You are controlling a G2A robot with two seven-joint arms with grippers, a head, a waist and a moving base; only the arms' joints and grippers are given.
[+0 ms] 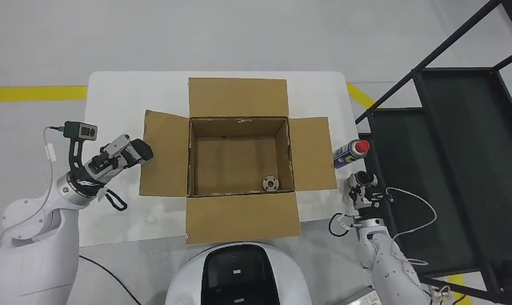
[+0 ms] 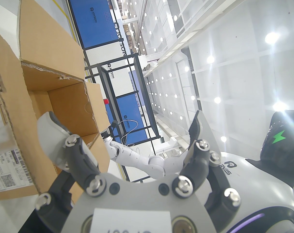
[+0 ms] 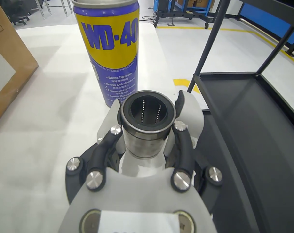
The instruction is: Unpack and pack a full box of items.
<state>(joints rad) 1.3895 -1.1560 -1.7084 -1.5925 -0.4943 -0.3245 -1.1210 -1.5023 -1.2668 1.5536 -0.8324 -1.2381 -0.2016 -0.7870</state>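
An open cardboard box [image 1: 238, 93] stands mid-table with all flaps folded out; a small metal flanged part [image 1: 270, 182] lies on its floor near the front right corner. My right gripper [image 3: 147, 112] is shut on a steel linear bearing [image 3: 147, 120], held upright just above the table to the right of the box [image 3: 6, 56]. A blue and yellow spray can [image 3: 108, 42] with a red cap stands right beyond it, also seen from above [image 1: 350, 152]. My left gripper [image 2: 120, 132] hovers open and empty beside the box's left flap [image 2: 6, 112], seen from above [image 1: 132, 150].
A black metal shelf cart [image 1: 448, 169] stands off the table's right edge, close to the right arm. White table [image 1: 128, 97] surface lies bare behind and left of the box.
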